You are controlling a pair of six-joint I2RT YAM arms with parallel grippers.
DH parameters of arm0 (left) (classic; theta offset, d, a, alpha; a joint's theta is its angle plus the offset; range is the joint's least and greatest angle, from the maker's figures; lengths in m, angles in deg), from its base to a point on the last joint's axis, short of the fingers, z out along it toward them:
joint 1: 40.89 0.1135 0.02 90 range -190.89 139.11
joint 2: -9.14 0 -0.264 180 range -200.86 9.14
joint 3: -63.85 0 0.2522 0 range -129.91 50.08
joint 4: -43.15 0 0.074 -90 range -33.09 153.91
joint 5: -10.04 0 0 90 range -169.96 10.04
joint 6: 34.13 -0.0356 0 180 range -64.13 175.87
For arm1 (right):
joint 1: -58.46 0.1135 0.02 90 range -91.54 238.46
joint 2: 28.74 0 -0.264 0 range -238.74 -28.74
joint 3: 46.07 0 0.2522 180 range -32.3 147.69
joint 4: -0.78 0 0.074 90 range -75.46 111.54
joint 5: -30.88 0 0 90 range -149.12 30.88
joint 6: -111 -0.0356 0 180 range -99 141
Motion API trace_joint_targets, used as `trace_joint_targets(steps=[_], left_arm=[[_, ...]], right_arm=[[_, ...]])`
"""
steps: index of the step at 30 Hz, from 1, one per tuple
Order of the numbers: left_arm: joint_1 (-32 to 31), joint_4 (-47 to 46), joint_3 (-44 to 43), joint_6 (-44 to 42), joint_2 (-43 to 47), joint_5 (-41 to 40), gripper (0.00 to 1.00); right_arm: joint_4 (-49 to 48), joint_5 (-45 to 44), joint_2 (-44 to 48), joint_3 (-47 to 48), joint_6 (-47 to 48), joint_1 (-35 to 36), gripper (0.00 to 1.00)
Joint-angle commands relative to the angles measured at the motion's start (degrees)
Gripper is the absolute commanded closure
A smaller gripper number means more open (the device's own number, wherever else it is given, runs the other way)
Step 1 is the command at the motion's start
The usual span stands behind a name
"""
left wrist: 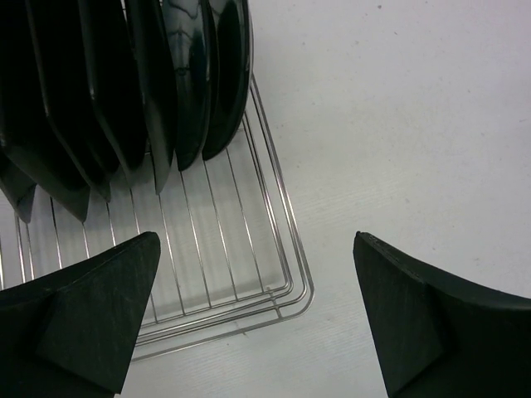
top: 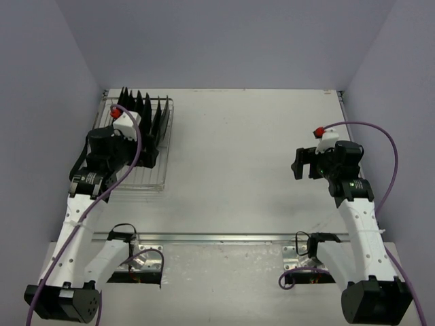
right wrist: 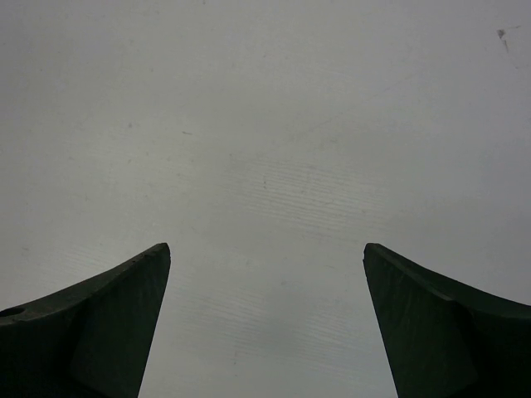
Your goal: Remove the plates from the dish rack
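Observation:
The silver wire dish rack point(top: 166, 170) lies at the table's back left. Several black plates point(top: 144, 109) stand on edge in its far half; its near half is bare wire. My left gripper point(top: 148, 156) hangs open and empty over the rack's right side, just short of the plates. In the left wrist view the plates point(left wrist: 191, 83) fill the top left, the rack's near right corner point(left wrist: 309, 282) lies between the fingers, and the left gripper point(left wrist: 255, 240) holds nothing. My right gripper point(top: 299, 166) is open and empty above bare table on the right; the right wrist view shows it point(right wrist: 266, 247) over white tabletop.
The white table point(top: 258, 149) is walled at the back and on both sides. A metal rail point(top: 217, 238) runs along its near edge by the arm bases. Purple cables loop from both arms.

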Motion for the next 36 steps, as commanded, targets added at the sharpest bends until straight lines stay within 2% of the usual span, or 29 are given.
trace_joint_targets(steps=[1, 5, 8, 12, 15, 20, 29, 36], left_arm=[[1.24, 1.81, -9.29, 1.40, -2.73, -1.82, 0.00], [1.43, 6.45, -19.02, -0.41, -7.43, -1.83, 0.00], [3.25, 11.76, -27.10, -2.02, -12.92, 0.21, 0.05], [10.19, 18.22, -37.60, -4.46, -20.66, 5.50, 0.15], [21.35, 21.97, -43.38, -7.41, -26.02, 12.19, 0.16], [30.20, 26.47, -48.95, -14.01, -34.73, 19.21, 0.20], [31.93, 28.13, -52.64, -18.42, -42.98, 20.37, 0.40], [31.85, 29.00, -56.28, -19.35, -48.74, 20.39, 0.43]], right_arm=[[-1.07, 1.60, 1.15, 0.42, 1.71, 0.26, 0.01], [-1.21, 0.57, 1.61, 0.19, 3.67, 0.26, 0.01], [-1.07, 0.73, 1.82, -0.08, 4.18, 0.26, 0.01], [-0.86, 1.14, 1.82, -0.30, 4.22, 0.18, 0.01], [-0.44, 1.67, 1.82, -0.37, 4.24, 0.26, 0.01], [-0.06, 2.25, 1.73, -0.33, 4.45, 0.21, 0.01], [0.77, 2.61, 0.46, -0.15, 3.62, 0.21, 0.01], [0.69, 2.16, 0.33, -1.10, 3.68, 0.26, 0.01]])
